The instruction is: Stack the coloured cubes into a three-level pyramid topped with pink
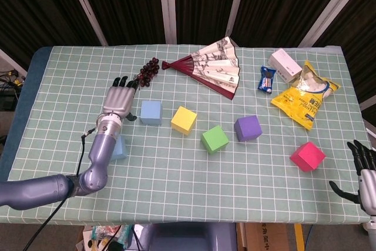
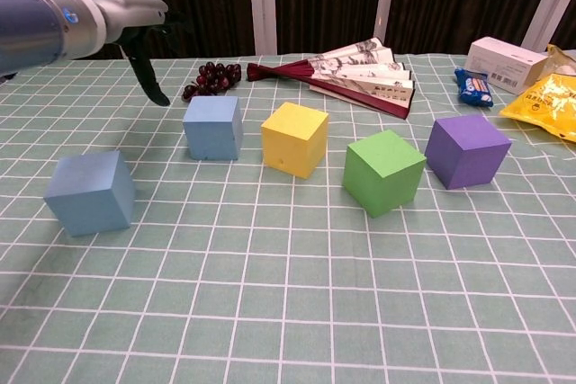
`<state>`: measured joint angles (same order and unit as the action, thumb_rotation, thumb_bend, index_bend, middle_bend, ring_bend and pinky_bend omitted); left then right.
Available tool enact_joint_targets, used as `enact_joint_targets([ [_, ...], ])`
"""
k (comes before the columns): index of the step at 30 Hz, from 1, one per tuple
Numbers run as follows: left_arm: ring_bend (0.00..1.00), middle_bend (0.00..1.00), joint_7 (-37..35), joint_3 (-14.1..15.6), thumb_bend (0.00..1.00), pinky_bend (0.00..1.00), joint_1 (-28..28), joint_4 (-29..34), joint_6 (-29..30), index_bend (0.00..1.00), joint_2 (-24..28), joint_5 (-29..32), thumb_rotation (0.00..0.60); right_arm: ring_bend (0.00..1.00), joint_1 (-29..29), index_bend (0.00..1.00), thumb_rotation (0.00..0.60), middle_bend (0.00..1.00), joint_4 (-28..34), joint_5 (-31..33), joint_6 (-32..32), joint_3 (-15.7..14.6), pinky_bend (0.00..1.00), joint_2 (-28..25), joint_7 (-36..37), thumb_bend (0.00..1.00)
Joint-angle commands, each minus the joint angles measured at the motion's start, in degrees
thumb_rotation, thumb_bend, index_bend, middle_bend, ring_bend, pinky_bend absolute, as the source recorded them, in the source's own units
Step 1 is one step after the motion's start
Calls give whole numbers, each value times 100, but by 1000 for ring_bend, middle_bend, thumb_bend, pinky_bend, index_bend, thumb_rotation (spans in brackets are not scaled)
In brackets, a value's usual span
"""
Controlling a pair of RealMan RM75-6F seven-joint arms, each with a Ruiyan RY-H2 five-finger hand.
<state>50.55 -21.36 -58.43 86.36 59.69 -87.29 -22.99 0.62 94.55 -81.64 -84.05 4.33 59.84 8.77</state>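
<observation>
While the left arm reaches in from the lower left of the head view, its left hand [image 1: 118, 101] hangs palm-down over the cloth in the left-centre of the frame, dark fingers spread and pointing toward the top edge, gripping nothing. Just to its right sits the nearer-to-centre blue cube [image 1: 151, 112], close beside the hand but apart from it. A second blue cube [image 1: 119, 147] lies lower down, partly hidden under the forearm. In the chest view that forearm crosses the upper left corner, one dark finger [image 2: 150, 84] hanging down above the cloth.

Down in the lower right corner of the head view, the right hand [image 1: 365, 176] hovers above the table's edge, fingers fanned apart, empty. The pink cube [image 1: 307, 156] lies to its left, near but not touching.

Across the middle run the yellow cube [image 1: 184, 120], green cube [image 1: 214, 139] and purple cube [image 1: 247, 128], each flat on the checked cloth, none stacked. Along the top sit grapes [image 1: 146, 72], a folding fan [image 1: 212, 65], a white box [image 1: 285, 64] and a yellow snack bag [image 1: 305, 94].
</observation>
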Motion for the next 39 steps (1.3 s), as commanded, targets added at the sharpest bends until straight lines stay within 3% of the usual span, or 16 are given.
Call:
enact_joint_targets([
  [1, 0, 156, 34, 21, 119, 0, -171, -176, -122, 0, -172, 100, 600, 0, 9, 0, 600, 0, 12, 10, 23, 1, 0, -11, 16, 237],
  [17, 0, 150, -270, 87, 119, 0, -714, -426, -467, 0, -665, -77, 600, 0, 17, 0, 600, 0, 49, -2, 62, -11, 0, -39, 71, 237],
  [29, 0, 152, -200, 107, 126, 0, -1339, -1137, -762, 0, -1318, 63, 600, 0, 11, 0, 600, 0, 51, -2, 57, -8, 0, -51, 121, 236],
  [39, 0, 183, -21, 198, 188, 0, -1684, -1721, -903, 0, -1688, 413, 600, 0, -2, 0, 600, 0, 48, -5, 57, -10, 0, -87, 230, 237],
])
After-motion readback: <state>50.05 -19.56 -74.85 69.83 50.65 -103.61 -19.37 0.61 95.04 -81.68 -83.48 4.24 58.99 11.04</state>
